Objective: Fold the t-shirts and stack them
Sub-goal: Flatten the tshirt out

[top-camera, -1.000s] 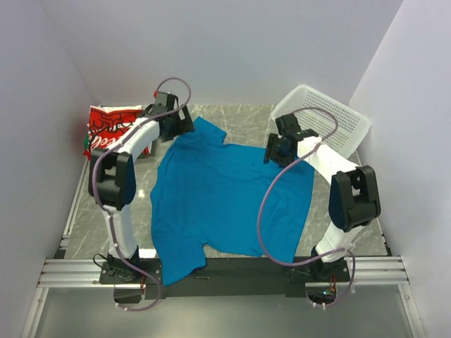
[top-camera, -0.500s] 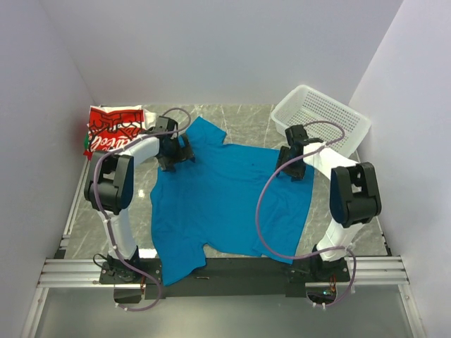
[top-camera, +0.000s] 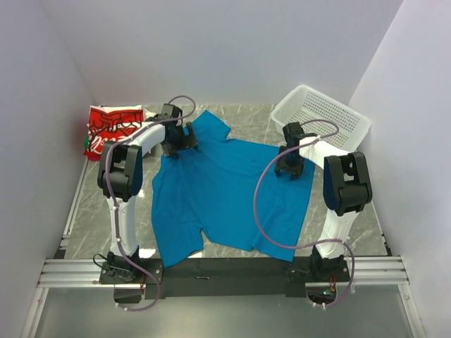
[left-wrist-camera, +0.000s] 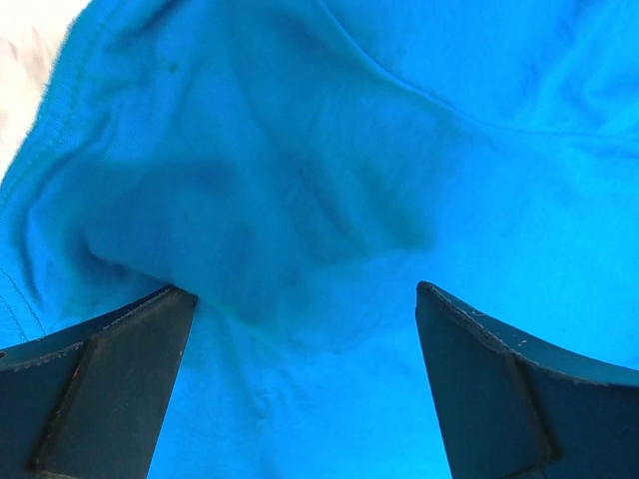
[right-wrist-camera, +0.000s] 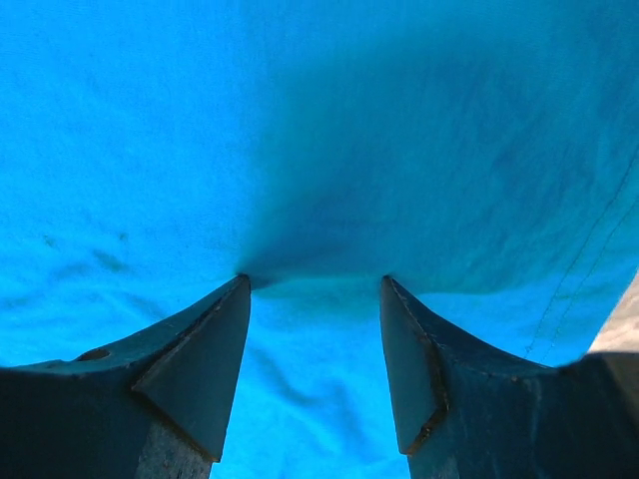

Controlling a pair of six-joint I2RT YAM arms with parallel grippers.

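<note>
Left fingers (left-wrist-camera: 100, 389) wide apart on blue t-shirt (top-camera: 225, 190); right fingers (right-wrist-camera: 190, 369) part-open on it

The top external view looks down from above and behind the arm bases, far enough back to take in the whole worktop (top-camera: 246, 116) and both arms. Each wrist view looks out between its own jaws, so close to the blue t-shirt (top-camera: 218, 197) that cloth nearly fills it. All three views share that shirt.
</note>
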